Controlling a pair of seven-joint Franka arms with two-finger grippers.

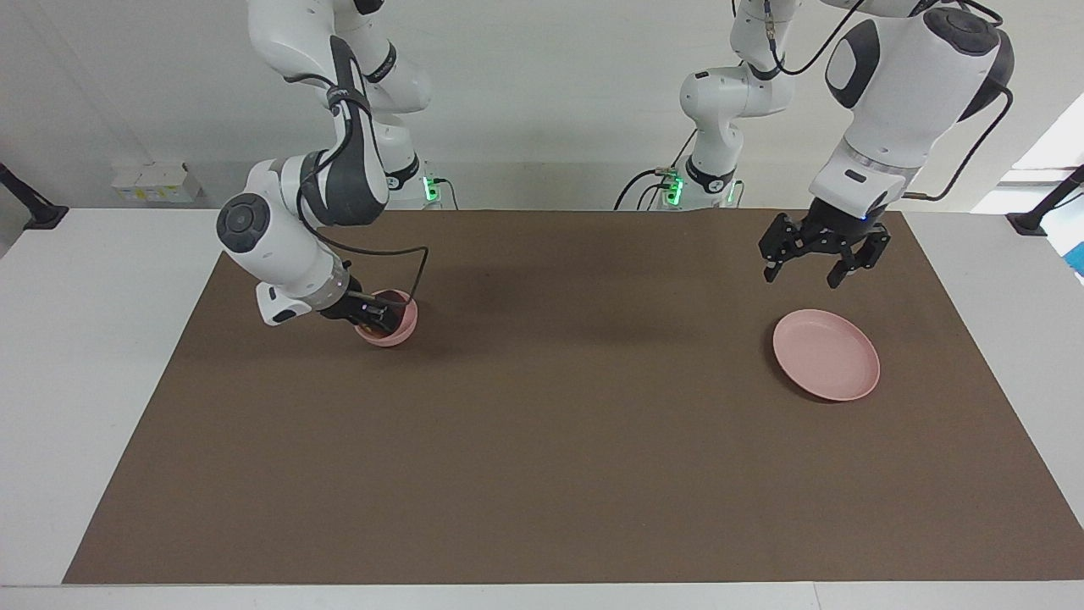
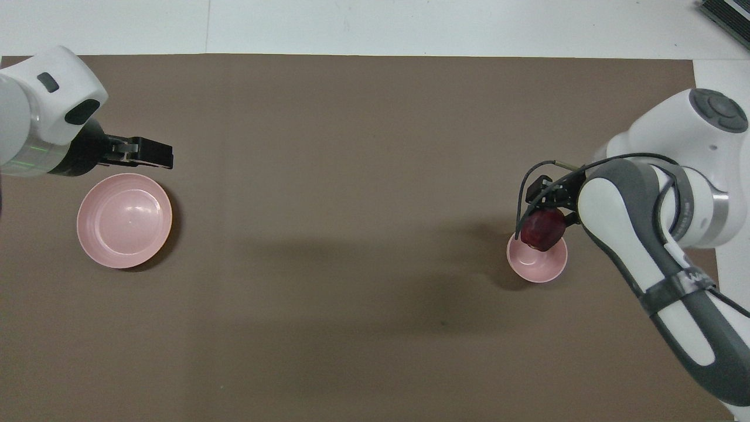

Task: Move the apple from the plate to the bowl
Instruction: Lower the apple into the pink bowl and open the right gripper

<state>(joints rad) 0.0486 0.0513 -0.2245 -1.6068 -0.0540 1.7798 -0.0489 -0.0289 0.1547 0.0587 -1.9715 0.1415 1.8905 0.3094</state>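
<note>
The dark red apple [image 2: 544,229] sits between the fingers of my right gripper [image 2: 551,212], low over the rim of the small deep pink bowl [image 2: 537,269] toward the right arm's end of the table. In the facing view the right gripper [image 1: 376,319] is above the bowl [image 1: 406,329], and the apple [image 1: 393,298] shows only as a dark patch there. The flat pink plate [image 1: 826,354] lies bare toward the left arm's end and also shows in the overhead view [image 2: 124,220]. My left gripper [image 1: 817,264] hangs open and empty over the mat beside the plate, also seen in the overhead view [image 2: 157,153].
A brown mat [image 1: 542,440] covers most of the white table [image 1: 76,356]. A cable loops from the right wrist over the bowl.
</note>
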